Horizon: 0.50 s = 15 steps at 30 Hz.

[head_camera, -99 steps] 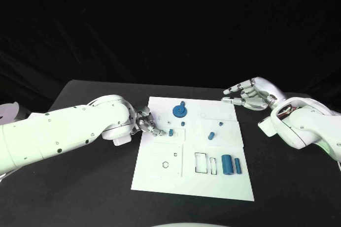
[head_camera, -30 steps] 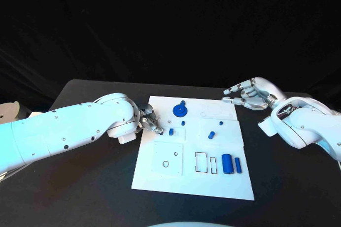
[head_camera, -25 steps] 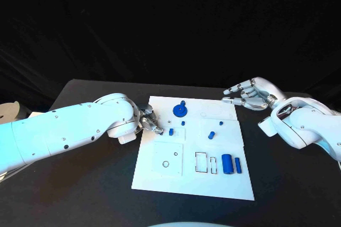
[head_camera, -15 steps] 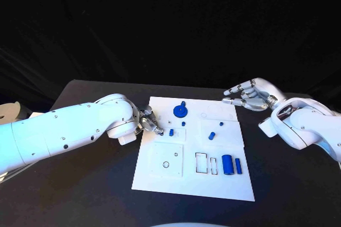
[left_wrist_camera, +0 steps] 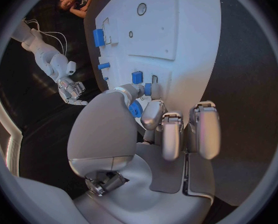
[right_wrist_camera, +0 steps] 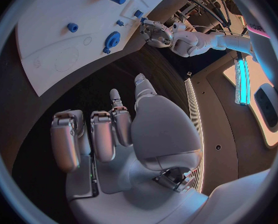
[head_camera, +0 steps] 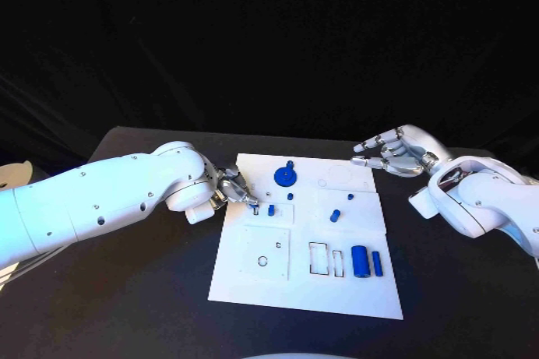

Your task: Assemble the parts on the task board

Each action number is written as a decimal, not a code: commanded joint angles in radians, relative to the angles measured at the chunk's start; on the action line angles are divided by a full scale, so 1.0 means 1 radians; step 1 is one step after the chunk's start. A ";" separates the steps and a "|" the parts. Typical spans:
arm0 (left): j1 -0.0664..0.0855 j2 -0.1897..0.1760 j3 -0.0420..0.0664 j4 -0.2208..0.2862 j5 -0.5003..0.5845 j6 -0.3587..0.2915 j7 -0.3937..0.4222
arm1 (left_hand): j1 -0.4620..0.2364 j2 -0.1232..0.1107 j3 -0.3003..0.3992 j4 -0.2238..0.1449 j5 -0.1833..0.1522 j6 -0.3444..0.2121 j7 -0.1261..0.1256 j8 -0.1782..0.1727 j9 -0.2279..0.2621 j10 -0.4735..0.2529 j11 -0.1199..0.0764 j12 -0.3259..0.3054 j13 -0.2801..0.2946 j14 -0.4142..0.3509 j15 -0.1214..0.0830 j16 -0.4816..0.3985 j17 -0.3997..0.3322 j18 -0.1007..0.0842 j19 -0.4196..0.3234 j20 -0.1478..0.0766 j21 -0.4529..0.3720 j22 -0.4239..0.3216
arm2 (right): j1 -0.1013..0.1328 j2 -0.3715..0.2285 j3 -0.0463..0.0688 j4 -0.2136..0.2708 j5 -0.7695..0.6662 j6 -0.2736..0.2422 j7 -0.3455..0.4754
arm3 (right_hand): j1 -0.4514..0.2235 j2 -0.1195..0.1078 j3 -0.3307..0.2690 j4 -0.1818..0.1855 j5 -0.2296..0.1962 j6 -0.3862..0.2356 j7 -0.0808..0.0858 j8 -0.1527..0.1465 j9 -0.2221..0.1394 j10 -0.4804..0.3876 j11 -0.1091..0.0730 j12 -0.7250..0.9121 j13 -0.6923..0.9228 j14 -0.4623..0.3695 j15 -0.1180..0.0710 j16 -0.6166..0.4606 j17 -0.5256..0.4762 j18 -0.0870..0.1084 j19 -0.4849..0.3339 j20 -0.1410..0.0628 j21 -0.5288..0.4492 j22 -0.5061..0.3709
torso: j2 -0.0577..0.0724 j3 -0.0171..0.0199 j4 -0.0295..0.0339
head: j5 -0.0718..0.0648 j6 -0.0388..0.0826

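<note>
I find the left hand (head_camera: 234, 191) at the left edge of the white task board (head_camera: 281, 289), its fingers drawn together low over the board beside a small blue peg (head_camera: 271, 209) standing near a narrow slot. From the left wrist view the fingertips sit close to that peg (left_wrist_camera: 137, 77), but I cannot tell whether they touch or pinch it, so I record the grasp as undetermined.

The right hand (head_camera: 391, 153) hangs off the board's far right corner above the table, fingers loosely spread and holding nothing.

Parts on the board: a blue gear (head_camera: 284, 174) near the far edge, a small blue stud (head_camera: 290, 195) just below it, a short blue cylinder (head_camera: 335, 215) toward the middle, and two upright-lying blue bars (head_camera: 360, 261) at the right side next to two empty rectangular outlines (head_camera: 318, 258). A small oval opening (head_camera: 262, 261) on the left panel is unfilled.

My judgement: the step in hand is the seating or picking of the small peg at the left. Most recesses look unfilled, so the assembly appears to be at an early stage. The next move calls for a confirmed pinch and a straight descent into the slot.

The surface is a matt black table (head_camera: 135, 297); the background is dark cloth.
</note>
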 commanded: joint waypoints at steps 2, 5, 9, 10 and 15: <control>0.016 0.001 0.004 -0.023 0.139 0.131 0.044 | -0.008 -0.003 0.151 -0.160 0.001 0.007 -0.008 0.002 -0.004 0.003 0.003 -0.006 -0.004 0.104 0.008 0.003 0.263 0.004 0.063 0.005 -0.010 0.150 | -0.002 0.001 0.000 -0.002 -0.001 0.015 0.009 | 0.001 0.012 -0.006 0.001 0.003 0.005 -0.003 0.003 0.002 0.015 0.000 -0.002 0.153 0.079 -0.002 -0.005 0.158 0.011 0.066 -0.003 -0.006 0.191 | -0.001 -0.0002 0.0012 | -0.002 -0.003; 0.030 0.009 0.006 -0.050 0.179 0.212 0.042 | -0.010 -0.004 0.149 -0.167 0.000 0.010 -0.007 -0.002 -0.008 0.004 0.004 -0.007 -0.005 0.104 0.009 0.003 0.263 0.004 0.062 0.005 -0.011 0.149 | -0.003 0.001 0.000 -0.004 0.000 0.015 0.010 | 0.001 0.012 -0.006 0.001 0.003 0.005 -0.003 0.003 0.002 0.015 0.000 -0.002 0.153 0.079 -0.002 -0.005 0.158 0.011 0.066 -0.003 -0.006 0.191 | 0.000 -0.0007 0.0012 | 0.001 -0.002; 0.043 0.031 0.006 -0.088 0.188 0.323 0.033 | -0.010 -0.002 0.147 -0.175 -0.001 0.013 -0.006 -0.008 -0.013 0.003 0.005 -0.009 -0.006 0.104 0.009 0.003 0.263 0.004 0.062 0.005 -0.011 0.150 | -0.003 0.003 -0.001 -0.007 0.000 0.015 0.010 | 0.001 0.012 -0.006 0.001 0.003 0.005 -0.003 0.003 0.002 0.015 0.000 -0.002 0.153 0.079 -0.002 -0.005 0.158 0.011 0.066 -0.003 -0.006 0.191 | 0.000 -0.0004 0.0005 | 0.003 -0.002; 0.045 0.039 0.006 -0.099 0.184 0.357 0.028 | -0.009 -0.001 0.147 -0.176 -0.001 0.013 -0.005 -0.009 -0.013 0.004 0.005 -0.009 -0.005 0.104 0.009 0.003 0.263 0.004 0.062 0.006 -0.011 0.150 | -0.003 0.004 -0.001 -0.007 0.000 0.015 0.011 | 0.001 0.012 -0.006 0.001 0.003 0.005 -0.003 0.003 0.002 0.015 0.000 -0.002 0.153 0.079 -0.002 -0.005 0.158 0.011 0.066 -0.003 -0.006 0.191 | 0.000 -0.0004 0.0005 | 0.003 -0.003; 0.059 0.087 0.006 -0.157 0.109 0.465 -0.001 | -0.008 0.004 0.146 -0.186 -0.001 0.015 -0.003 -0.016 -0.019 0.004 0.006 -0.006 -0.002 0.104 0.010 0.003 0.263 0.003 0.063 0.007 -0.007 0.153 | -0.004 0.007 -0.001 -0.011 0.001 0.014 0.011 | 0.001 0.012 -0.008 0.002 0.006 0.005 -0.003 0.003 0.002 0.014 0.000 -0.003 0.152 0.079 -0.002 -0.005 0.158 0.011 0.065 -0.003 -0.006 0.191 | -0.001 -0.0001 0.0008 | 0.004 -0.002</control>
